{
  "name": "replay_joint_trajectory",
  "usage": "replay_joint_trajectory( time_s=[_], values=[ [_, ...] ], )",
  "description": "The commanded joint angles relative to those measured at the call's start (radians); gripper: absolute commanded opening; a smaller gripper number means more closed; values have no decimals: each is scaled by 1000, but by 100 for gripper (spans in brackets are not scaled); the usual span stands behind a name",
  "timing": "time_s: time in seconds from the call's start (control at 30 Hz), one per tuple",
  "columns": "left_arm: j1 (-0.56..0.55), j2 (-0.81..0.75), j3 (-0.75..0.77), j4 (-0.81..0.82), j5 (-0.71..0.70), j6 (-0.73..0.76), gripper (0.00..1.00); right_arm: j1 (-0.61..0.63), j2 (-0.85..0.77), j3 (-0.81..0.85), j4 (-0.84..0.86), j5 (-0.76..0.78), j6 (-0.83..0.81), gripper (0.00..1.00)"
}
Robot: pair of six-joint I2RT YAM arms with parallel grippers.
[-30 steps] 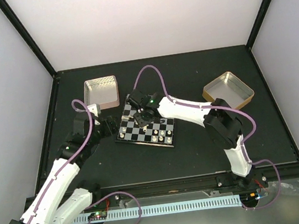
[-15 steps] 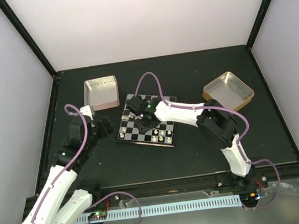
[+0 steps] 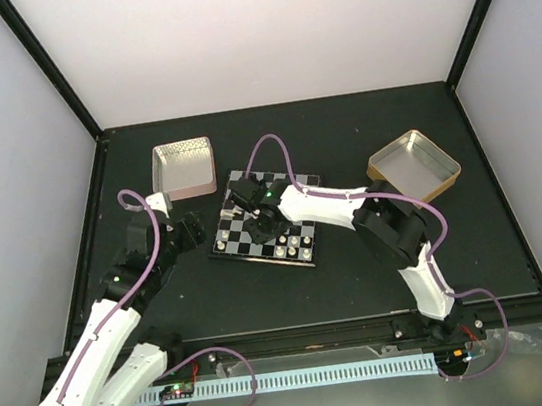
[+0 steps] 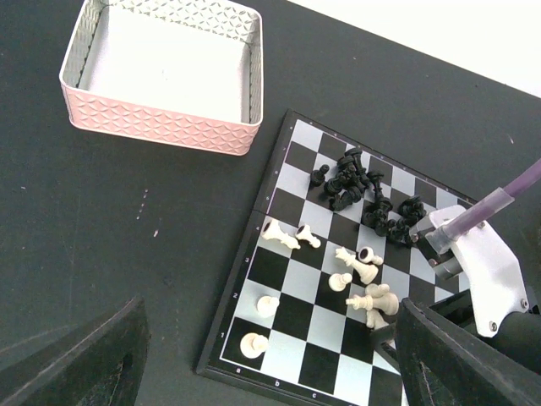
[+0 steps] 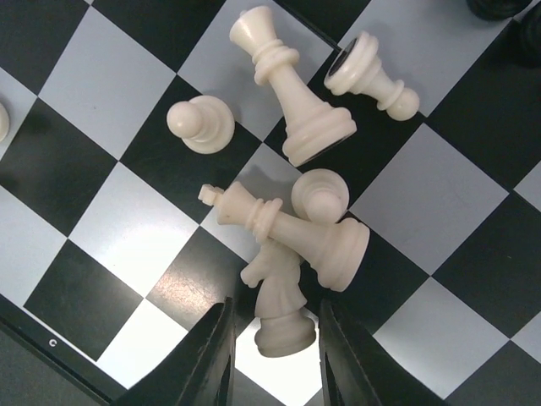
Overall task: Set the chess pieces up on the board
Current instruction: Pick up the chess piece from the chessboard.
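Not much for you to read here. Your right wrist view shows a small white letter "c" printed on the thin dark edge of the board (image 5: 52,342), down at the lower left. From your left wrist view, that same edge carries a row of tiny white letters that look like a, b, c, and the marks up its left side are too small to read.
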Motion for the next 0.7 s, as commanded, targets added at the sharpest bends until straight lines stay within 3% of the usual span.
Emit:
replay_joint_trajectory(
  time_s=[0.0,0.3,0.5,0.67],
  values=[
    [7,-3,2,-5,-9,0,81,8,25,22,-19,-4,0,28],
    [7,-5,4,-4,4,-4,81,8,21,18,3,-5,-33,8],
    [6,-55,-10,20,62,-20,81,8,-133,-114,179,-75,-128,8],
    [8,-87,-22,85,197,-22,81,6,-315,-291,397,-142,-230,8]
  ],
)
